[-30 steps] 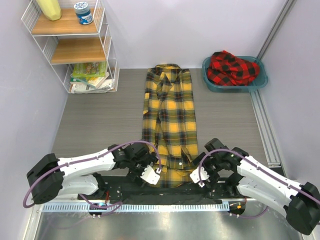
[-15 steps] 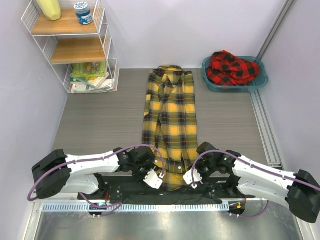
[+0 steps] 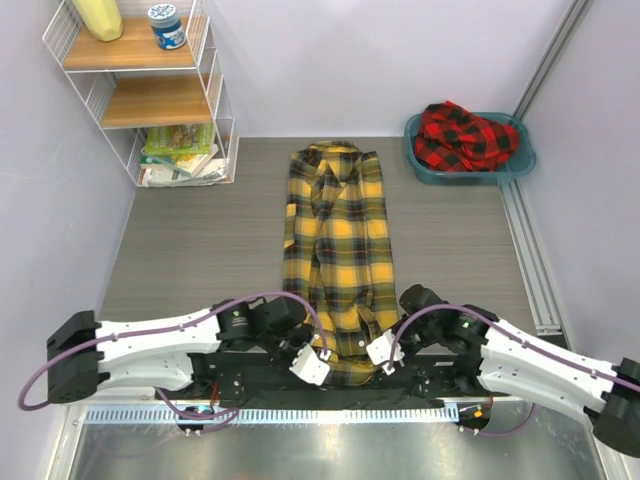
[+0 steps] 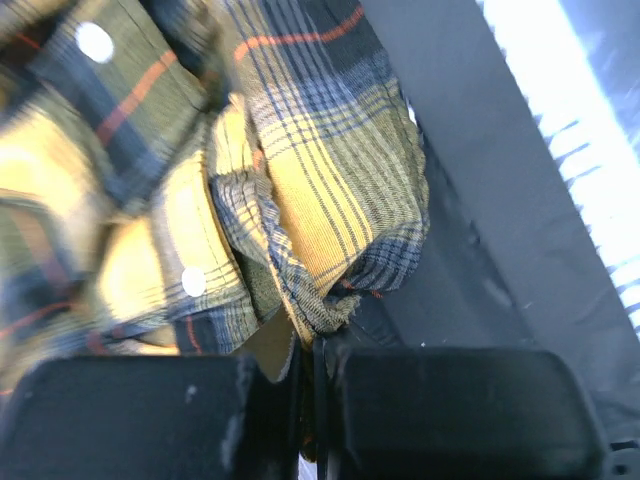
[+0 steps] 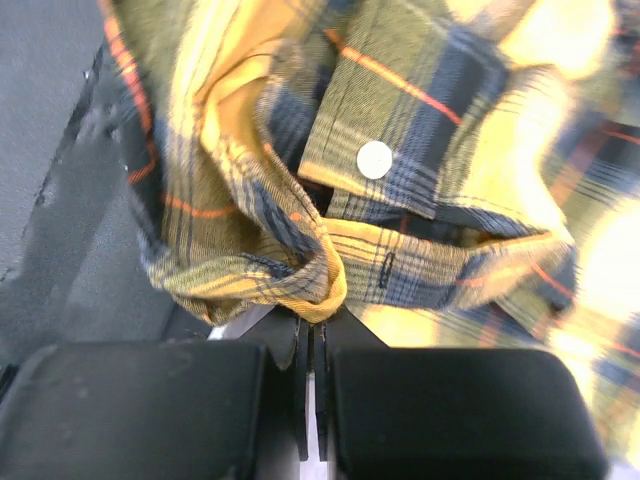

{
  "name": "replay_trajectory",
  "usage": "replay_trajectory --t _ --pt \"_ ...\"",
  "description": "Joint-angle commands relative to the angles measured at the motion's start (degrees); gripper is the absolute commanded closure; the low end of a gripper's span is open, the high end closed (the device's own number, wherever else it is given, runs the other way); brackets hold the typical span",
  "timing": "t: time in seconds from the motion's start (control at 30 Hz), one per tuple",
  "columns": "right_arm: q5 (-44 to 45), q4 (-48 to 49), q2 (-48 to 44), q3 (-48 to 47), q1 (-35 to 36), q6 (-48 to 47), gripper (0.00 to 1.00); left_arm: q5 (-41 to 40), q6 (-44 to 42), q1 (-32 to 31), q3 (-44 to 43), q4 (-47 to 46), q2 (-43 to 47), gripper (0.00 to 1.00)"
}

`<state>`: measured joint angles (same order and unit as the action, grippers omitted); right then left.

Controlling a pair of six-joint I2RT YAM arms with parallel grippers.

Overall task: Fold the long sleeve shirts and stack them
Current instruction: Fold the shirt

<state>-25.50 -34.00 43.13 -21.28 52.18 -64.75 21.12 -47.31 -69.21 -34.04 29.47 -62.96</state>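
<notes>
Yellow shirt [image 3: 335,250]: lies flat and lengthwise on the grey tabletop [image 3: 200,240], collar at the far end, hem at the near edge between the two arms.
Left gripper [image 4: 308,350]: at the left corner of the yellow shirt's hem; jaws pressed together, pinching a bunched fold of the plaid cloth.
Right gripper [image 5: 312,340]: at the right corner of the same hem; jaws pressed together on a twisted lip of cloth, just below a white button [image 5: 375,159].
Change in jaws: a second ago both pairs stood spread beside the hem; now both are clamped on it.
Change in arms: both grippers have drawn inward, closer to the middle of the yellow shirt's hem.
Change in yellow shirt: its collar end sits slightly nearer the arms than before, and the hem is now gathered up at both corners.
Red shirt [image 3: 465,135]: crumpled in the teal basin [image 3: 515,165], far right of the yellow shirt's collar, unmoved.
Wire shelf [image 3: 140,90]: far left of the yellow shirt's collar, unchanged.
</notes>
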Motion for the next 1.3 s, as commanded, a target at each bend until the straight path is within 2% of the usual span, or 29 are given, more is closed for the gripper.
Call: replay_trajectory --t 0.0,0.23,0.5,0.63,0.77,0.87,1.1,1.27 --pt "2.46 -2.92 -4.81 -5.34 0.46 5.75 0.99 1.82 9.42 -1.02 -4.71 3.66 5.12 1.0" --pt "5.28 -1.78 -4.02 -7.81 0.46 10.88 0.99 1.55 6.62 6.18 -6.3 5.06 6.71 1.0" --pt "8.27 -0.98 -2.01 -11.33 -0.5 12.11 0.98 6.46 1.44 15.76 -11.82 4.8 3.64 1.0" --pt "4.95 -0.37 2.21 -14.4 -5.85 10.79 0.99 8.66 -1.81 21.03 -15.17 4.89 -0.05 1.0" --pt "-0.07 -0.1 9.05 -19.83 -15.94 7.99 0.99 10.95 -4.01 25.69 -18.95 4.54 -5.92 1.0" --pt "-2.89 -0.02 15.38 -24.23 -20.87 6.22 0.99 12.71 -6.56 29.83 -22.9 4.72 -10.93 1.0" --pt "-6.41 1.13 29.18 -31.45 -28.17 1.65 0.98 15.17 -11.31 37.64 -33.01 5.42 -23.76 1.0" --pt "-7.73 2.09 38.5 -36.81 -31.61 -1.16 0.99 16.31 -13.34 40.73 -38.8 5.77 -31.25 1.0"
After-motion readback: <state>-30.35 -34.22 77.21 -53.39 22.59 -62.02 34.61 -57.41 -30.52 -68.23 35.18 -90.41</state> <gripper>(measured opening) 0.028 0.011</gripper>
